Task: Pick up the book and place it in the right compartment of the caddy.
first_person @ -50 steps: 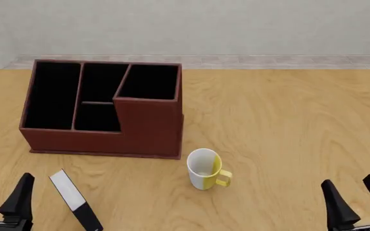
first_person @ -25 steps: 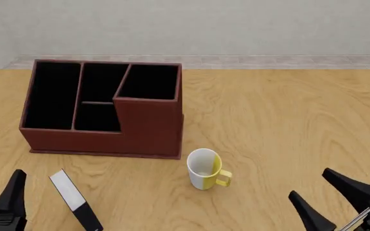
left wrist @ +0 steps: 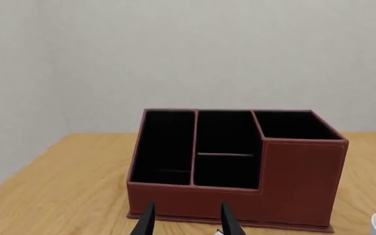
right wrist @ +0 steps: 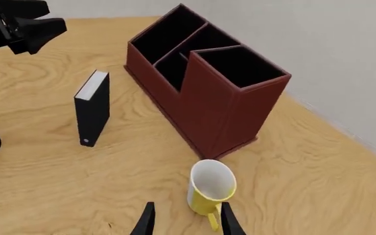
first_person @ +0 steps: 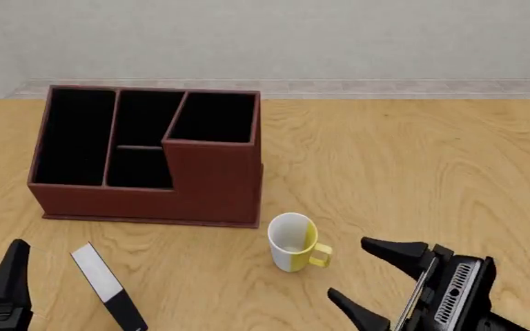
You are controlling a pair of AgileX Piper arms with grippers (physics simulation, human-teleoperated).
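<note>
The black book [first_person: 108,287] stands on edge near the table's front left, white page edge up; the right wrist view also shows the book [right wrist: 92,107]. The reddish-brown caddy [first_person: 212,185] sits behind it, its right compartment [first_person: 213,117] black inside. My left gripper [left wrist: 186,223] is open and faces the caddy [left wrist: 302,181]; one of its fingers [first_person: 9,272] shows left of the book. My right gripper [first_person: 352,272] is open, turned sideways, just right of the mug and holding nothing. Its view shows the right compartment [right wrist: 237,66] and the left gripper [right wrist: 18,24].
A white and yellow mug [first_person: 292,241] stands upright in front of the caddy's right corner, handle toward my right gripper; the right wrist view has the mug [right wrist: 211,188] close before the fingers. Bare wooden table [first_person: 430,165] spreads to the right.
My right gripper has swung left and forward from the front right corner toward the mug, turning sideways. The left gripper drifted slightly left and up in the front view. Book, mug and caddy have not moved.
</note>
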